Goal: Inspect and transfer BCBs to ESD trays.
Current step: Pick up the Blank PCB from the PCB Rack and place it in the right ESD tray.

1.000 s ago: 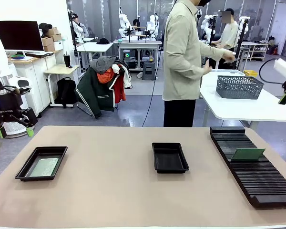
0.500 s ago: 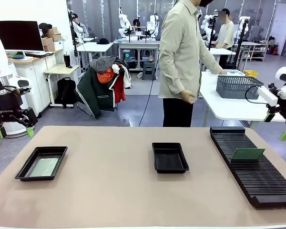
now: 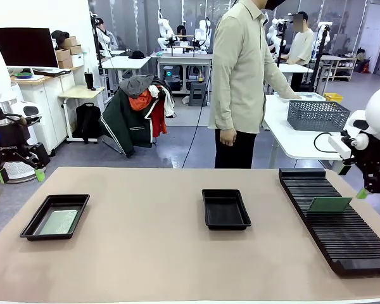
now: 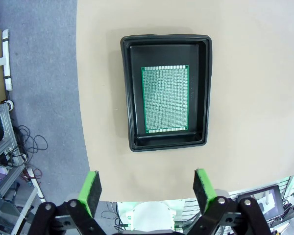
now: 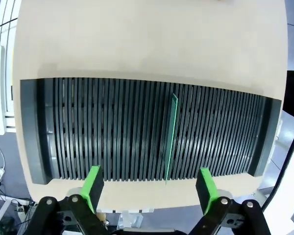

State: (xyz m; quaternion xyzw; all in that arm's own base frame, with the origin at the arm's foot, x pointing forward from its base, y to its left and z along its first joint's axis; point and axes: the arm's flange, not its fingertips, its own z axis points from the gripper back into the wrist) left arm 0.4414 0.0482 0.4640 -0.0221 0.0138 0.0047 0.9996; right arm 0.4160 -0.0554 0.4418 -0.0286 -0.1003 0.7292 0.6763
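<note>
Right gripper (image 5: 149,188): jaws wide apart, nothing between them, hanging above the near-right edge of the slotted rack (image 5: 88,127). Wrist is aimed straight down at the slots. One BCB (image 5: 170,137) stands on edge in a slot near the rack's middle, and in the wrist view it lies on a line between the two fingers. Judgement: the fingers are lined up this way so the pads can close on the board's two flat faces. Standing it in a slot leaves its top edge free to pinch. No contact yet; board and gripper are apart.

Left gripper (image 4: 147,191): jaws also spread and empty, held off the table (image 3: 145,253) at the end farthest from the rack and looking down on the far tray (image 4: 130,98). A second BCB (image 4: 165,99) lies flat inside that tray, clear of its walls, so that one looks delivered.

Between that tray and the rack sits the middle tray (image 3: 226,210), bare and nearer the rack. It is the likely place for the racked board.

Person (image 3: 240,69) stands beyond the table, hands off it.
</note>
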